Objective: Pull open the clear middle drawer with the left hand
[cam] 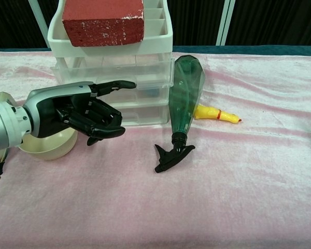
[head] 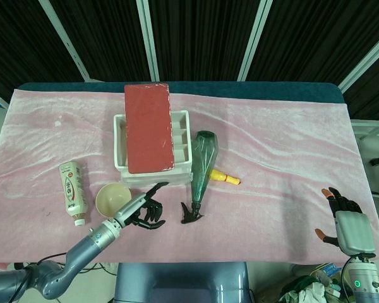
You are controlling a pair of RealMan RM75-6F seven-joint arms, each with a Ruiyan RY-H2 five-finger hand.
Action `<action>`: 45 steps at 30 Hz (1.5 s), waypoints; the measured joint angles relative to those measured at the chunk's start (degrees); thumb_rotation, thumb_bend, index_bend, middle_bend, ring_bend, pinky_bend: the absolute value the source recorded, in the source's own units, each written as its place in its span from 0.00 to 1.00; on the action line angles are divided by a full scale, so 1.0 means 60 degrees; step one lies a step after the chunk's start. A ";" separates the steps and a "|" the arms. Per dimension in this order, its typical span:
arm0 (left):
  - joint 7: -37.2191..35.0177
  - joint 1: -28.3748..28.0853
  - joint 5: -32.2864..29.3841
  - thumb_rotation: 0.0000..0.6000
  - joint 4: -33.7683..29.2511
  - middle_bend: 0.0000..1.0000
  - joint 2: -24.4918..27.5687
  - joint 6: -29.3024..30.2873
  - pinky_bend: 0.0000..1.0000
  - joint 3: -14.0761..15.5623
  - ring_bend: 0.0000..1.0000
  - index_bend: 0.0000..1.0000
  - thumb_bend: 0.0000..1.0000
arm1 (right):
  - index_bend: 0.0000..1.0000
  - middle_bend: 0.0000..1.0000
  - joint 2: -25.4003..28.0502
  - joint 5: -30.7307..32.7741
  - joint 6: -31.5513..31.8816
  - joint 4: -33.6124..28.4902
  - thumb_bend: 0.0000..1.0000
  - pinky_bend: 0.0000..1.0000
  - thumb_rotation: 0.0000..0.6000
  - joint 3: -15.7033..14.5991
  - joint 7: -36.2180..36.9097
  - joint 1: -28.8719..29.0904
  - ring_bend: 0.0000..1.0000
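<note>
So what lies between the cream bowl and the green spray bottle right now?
The left hand, fingers curled in front of the drawer unit, fills the gap between cream bowl and green spray bottle; the chest view shows it best.

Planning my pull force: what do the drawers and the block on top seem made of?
Drawers: clear glossy plastic in a white frame, apparently; contents show through the fronts. Block: looks like a red brick or foam copy, matte, with white scuffs along its edges.
</note>
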 measured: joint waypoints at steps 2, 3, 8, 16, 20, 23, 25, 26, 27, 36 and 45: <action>0.0018 0.0006 0.0060 1.00 -0.0042 0.69 0.0017 0.0021 0.73 0.0053 0.65 0.00 0.32 | 0.15 0.10 -0.0001 0.0004 0.0000 0.0002 0.08 0.21 1.00 0.0001 0.0004 0.0000 0.19; 0.0030 0.0011 0.0101 1.00 -0.0073 0.69 0.0028 0.0041 0.73 0.0085 0.65 0.00 0.32 | 0.15 0.10 -0.0002 0.0008 0.0001 -0.0002 0.08 0.21 1.00 0.0004 0.0008 -0.0001 0.19; 0.0081 0.0032 0.0228 1.00 -0.0165 0.69 0.0067 0.0093 0.73 0.0229 0.65 0.00 0.32 | 0.14 0.10 -0.0003 -0.0003 0.0005 0.0002 0.08 0.21 1.00 0.0002 0.0001 0.0001 0.19; 0.0097 0.0071 0.0391 1.00 -0.0244 0.69 0.0104 0.0192 0.73 0.0417 0.65 0.00 0.32 | 0.15 0.10 -0.0004 -0.0001 0.0004 0.0003 0.08 0.21 1.00 0.0001 0.0001 0.0000 0.19; 0.0110 0.0105 0.0484 1.00 -0.0283 0.69 0.0134 0.0255 0.73 0.0526 0.65 0.00 0.32 | 0.15 0.10 -0.0007 -0.0002 0.0002 0.0005 0.08 0.21 1.00 0.0002 -0.0004 0.0003 0.19; 0.0106 0.0122 0.0564 1.00 -0.0318 0.69 0.0154 0.0280 0.73 0.0609 0.65 0.00 0.32 | 0.14 0.10 -0.0009 -0.0001 0.0007 0.0003 0.08 0.21 1.00 0.0003 -0.0005 0.0002 0.19; 0.0104 0.0134 0.0633 1.00 -0.0357 0.69 0.0171 0.0308 0.73 0.0659 0.65 0.00 0.32 | 0.14 0.10 -0.0009 -0.0011 0.0012 0.0003 0.08 0.21 1.00 0.0000 -0.0012 0.0001 0.19; 0.0101 0.0141 0.0671 1.00 -0.0377 0.69 0.0182 0.0326 0.73 0.0683 0.65 0.00 0.32 | 0.15 0.10 -0.0010 -0.0009 0.0012 0.0002 0.08 0.21 1.00 -0.0001 -0.0010 0.0000 0.19; 0.0092 0.0149 0.0738 1.00 -0.0405 0.69 0.0204 0.0349 0.73 0.0723 0.65 0.00 0.32 | 0.14 0.10 -0.0011 -0.0007 0.0009 0.0001 0.08 0.21 1.00 -0.0001 -0.0009 0.0000 0.19; -0.0120 0.0167 0.1210 1.00 -0.0583 0.69 0.0381 0.0476 0.73 0.1036 0.65 0.00 0.32 | 0.15 0.10 -0.0015 -0.0013 0.0008 0.0005 0.08 0.21 1.00 -0.0004 -0.0021 0.0003 0.19; -0.0111 0.0139 0.1438 1.00 -0.0647 0.69 0.0412 0.0553 0.73 0.1275 0.65 0.00 0.32 | 0.14 0.10 -0.0018 -0.0021 0.0011 0.0002 0.08 0.21 1.00 -0.0007 -0.0028 0.0003 0.19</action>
